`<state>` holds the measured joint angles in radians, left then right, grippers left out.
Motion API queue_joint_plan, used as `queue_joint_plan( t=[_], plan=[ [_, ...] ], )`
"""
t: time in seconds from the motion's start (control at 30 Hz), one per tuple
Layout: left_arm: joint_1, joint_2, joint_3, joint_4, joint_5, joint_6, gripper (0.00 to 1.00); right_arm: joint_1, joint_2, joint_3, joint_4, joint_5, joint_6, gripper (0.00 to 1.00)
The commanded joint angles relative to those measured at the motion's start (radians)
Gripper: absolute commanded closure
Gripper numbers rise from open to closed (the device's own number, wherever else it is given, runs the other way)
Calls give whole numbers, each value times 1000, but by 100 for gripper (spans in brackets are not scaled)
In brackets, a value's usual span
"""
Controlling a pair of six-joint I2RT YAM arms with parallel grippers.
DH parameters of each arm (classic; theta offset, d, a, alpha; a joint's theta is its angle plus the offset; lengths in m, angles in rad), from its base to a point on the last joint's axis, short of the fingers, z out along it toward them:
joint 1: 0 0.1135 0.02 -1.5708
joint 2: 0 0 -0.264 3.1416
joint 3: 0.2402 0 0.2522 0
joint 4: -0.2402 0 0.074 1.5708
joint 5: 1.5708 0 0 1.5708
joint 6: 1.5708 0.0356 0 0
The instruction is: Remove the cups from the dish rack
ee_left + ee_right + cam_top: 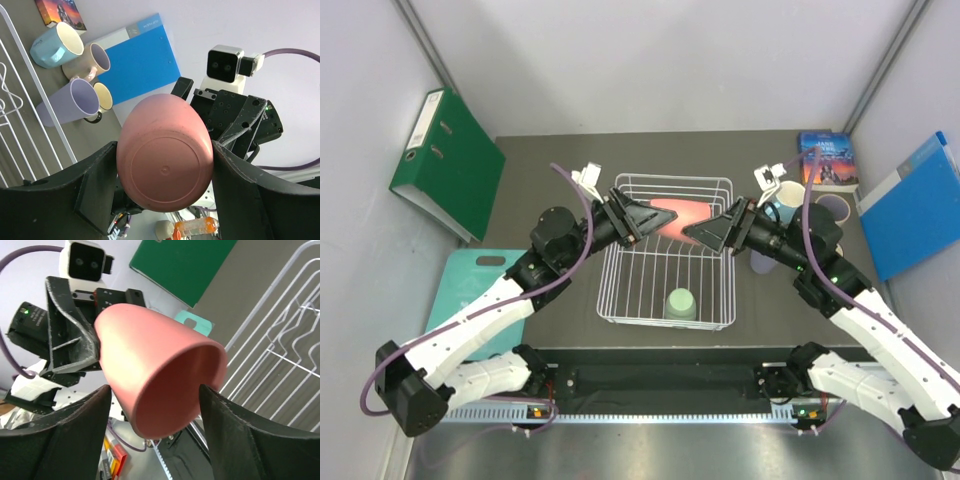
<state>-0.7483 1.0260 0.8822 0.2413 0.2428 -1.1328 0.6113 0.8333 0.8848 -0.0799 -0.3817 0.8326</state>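
A pink cup (676, 216) hangs on its side above the far end of the white wire dish rack (610, 292), between my two grippers. My left gripper (642, 221) is shut on its base end; in the left wrist view both fingers press the cup (165, 155). My right gripper (708, 233) is open, its fingers straddling the cup's wall, one inside the mouth and one outside. A sage green cup (680, 303) stands upside down in the rack's near end. Light blue (52, 46), cream (87, 62) and lavender (70, 104) cups stand on the table right of the rack.
A green binder (445, 160) leans at the far left and a teal board (470, 290) lies left of the rack. A blue folder (915, 205) and a book (828, 160) sit at the far right, behind the unloaded cups.
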Motion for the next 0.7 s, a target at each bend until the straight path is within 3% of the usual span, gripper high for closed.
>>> queue_joint_plan(
  t=[0.0,0.1,0.17,0.27,0.3,0.37,0.4,0.43,0.47,0.5,0.63,0.67],
  plan=[
    [-16,22,1,121,52,-31,100,7,24,43,138,-43,8,43],
    [-20,48,3,138,79,-41,100,7,35,26,163,-74,28,64],
    [-22,58,6,142,90,-45,100,7,39,13,178,-111,36,71],
    [-22,86,12,136,110,-41,100,7,24,-9,192,-126,51,100],
    [-22,92,17,116,113,-32,100,7,18,-10,162,-123,45,100],
    [-22,94,38,72,102,19,83,7,-8,0,109,-96,17,100],
    [-20,88,47,-1,90,36,61,7,-19,9,68,-73,-15,100],
    [-20,83,61,-38,72,56,23,5,-31,32,-27,-24,-35,100],
    [-20,79,79,-69,26,89,9,5,-51,54,-91,12,-62,100],
    [-19,59,89,-101,-3,105,1,7,-60,78,-147,48,-117,100],
    [-8,10,149,-348,-204,163,1,5,-69,261,-493,334,-228,100],
    [-5,-1,153,-379,-309,166,1,7,-41,297,-544,378,-263,100]
  ],
)
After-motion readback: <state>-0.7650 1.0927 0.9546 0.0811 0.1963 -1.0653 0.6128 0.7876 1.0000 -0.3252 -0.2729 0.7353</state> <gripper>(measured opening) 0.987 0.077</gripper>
